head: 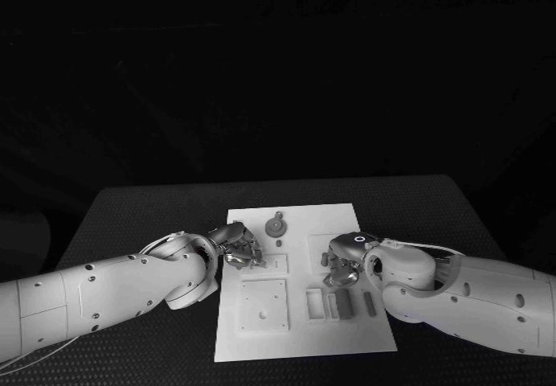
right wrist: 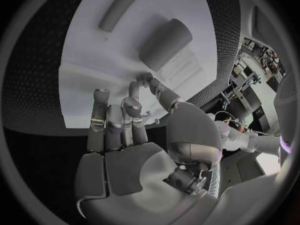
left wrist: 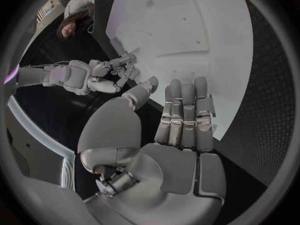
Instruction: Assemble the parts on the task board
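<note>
The white task board (head: 304,344) lies in the middle of the black table. My left hand (head: 239,245) hovers at its left edge, near a small raised square (head: 275,262). In the left wrist view the left hand (left wrist: 182,119) has its fingers stretched out side by side over the board (left wrist: 206,15) and holds nothing. My right hand (head: 343,266) is over the board's right half, fingertips pointing down beside the slots (head: 336,304). In the right wrist view the right hand (right wrist: 125,117) has its fingers half bent above the board (right wrist: 81,80), with nothing seen in them. A grey block (right wrist: 165,44) and a bar (right wrist: 120,7) lie beyond them.
An oval part (head: 275,227) sits near the board's far edge. A large square plate (head: 263,305) takes up the near left of the board, and a narrow bar (head: 369,302) lies at the near right. Black table (head: 139,217) surrounds the board.
</note>
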Available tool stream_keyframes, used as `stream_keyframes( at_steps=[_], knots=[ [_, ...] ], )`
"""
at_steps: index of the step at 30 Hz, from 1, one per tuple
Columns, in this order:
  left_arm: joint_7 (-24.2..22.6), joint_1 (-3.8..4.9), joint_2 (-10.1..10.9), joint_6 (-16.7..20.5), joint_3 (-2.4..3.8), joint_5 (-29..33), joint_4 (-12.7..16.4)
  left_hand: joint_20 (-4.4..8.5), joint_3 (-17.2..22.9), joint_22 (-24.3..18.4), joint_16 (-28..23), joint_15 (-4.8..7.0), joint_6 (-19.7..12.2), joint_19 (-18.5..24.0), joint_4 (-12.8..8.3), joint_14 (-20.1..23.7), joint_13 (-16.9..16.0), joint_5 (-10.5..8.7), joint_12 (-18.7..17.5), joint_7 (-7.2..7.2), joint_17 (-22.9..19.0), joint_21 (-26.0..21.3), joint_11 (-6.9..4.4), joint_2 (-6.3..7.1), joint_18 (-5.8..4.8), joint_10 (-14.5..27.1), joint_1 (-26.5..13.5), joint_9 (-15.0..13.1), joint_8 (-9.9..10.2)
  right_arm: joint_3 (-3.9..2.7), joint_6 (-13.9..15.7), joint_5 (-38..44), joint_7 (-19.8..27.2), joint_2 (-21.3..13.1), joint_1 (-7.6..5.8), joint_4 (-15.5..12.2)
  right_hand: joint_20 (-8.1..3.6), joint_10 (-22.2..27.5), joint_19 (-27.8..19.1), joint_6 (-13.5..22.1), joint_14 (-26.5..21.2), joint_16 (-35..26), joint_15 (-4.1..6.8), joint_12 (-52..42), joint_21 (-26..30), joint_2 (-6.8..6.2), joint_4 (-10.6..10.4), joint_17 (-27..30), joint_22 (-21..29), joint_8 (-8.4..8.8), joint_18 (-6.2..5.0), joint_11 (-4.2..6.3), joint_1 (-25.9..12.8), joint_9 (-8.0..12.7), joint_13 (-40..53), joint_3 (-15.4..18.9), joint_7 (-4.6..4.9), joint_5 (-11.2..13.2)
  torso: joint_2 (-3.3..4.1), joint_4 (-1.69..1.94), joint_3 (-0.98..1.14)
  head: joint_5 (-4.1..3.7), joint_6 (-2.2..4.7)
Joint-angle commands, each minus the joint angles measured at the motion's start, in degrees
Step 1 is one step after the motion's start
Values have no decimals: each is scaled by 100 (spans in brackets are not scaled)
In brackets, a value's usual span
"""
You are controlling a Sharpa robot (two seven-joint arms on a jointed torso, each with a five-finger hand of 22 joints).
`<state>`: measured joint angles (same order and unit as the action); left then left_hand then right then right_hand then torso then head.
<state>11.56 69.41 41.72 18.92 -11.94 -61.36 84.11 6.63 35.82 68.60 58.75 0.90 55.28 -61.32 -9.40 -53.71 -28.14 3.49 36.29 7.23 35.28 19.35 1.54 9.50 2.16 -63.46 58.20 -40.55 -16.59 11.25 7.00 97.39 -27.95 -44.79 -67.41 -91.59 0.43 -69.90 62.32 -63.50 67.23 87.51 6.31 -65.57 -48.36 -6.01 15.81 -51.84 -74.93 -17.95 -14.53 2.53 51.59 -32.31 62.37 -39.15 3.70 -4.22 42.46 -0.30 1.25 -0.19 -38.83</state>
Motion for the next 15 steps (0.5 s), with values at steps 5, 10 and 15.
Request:
stream_keyframes(
  at_steps=[5, 10, 15],
  knots=[
    [-52, 5, -17, -9, 2, 26, 6, -41, -7, 9, -31, -34, -35, 5, 22, 23, 7, -35, -29, 7, -9, -22, 8, 5, 68, 42, -11, 6, -30, -14, 253, -8, 93, -28, -8, -38, 9, -45, 43, -47, 53, -39, 9, 24, 32, 14, 13, -10, -87, 0, -47, 13, 8, -6, -5, -40, -12, -38, 2, -3, -3, 11, 1],
    [-73, 5, -20, 5, 2, 30, -3, -42, -8, 10, -31, -35, -36, 6, 23, 24, 7, -35, -30, 8, -9, -23, 9, 6, 67, 42, -12, 6, -30, -18, 423, -173, 202, -72, -8, -68, 8, -48, 46, -48, 59, -39, 9, 23, 33, 16, 19, -15, -87, 0, -47, 14, 17, -5, -6, -45, -13, -37, 2, -2, -3, 7, 5],
    [-107, 5, -5, 51, 3, 266, -5, -43, -11, 11, -32, -36, -42, 7, 28, 26, 8, -35, -31, 10, -10, -26, 10, 5, 66, 45, -16, 8, -28, -55, 731, -699, 427, -146, -8, -117, 8, -44, 43, -37, 2, -54, 11, 30, 40, 9, 22, 81, -85, 8, -47, 12, 20, -1, -9, -49, -10, -35, -1, -5, -6, 15, 4]
  ],
)
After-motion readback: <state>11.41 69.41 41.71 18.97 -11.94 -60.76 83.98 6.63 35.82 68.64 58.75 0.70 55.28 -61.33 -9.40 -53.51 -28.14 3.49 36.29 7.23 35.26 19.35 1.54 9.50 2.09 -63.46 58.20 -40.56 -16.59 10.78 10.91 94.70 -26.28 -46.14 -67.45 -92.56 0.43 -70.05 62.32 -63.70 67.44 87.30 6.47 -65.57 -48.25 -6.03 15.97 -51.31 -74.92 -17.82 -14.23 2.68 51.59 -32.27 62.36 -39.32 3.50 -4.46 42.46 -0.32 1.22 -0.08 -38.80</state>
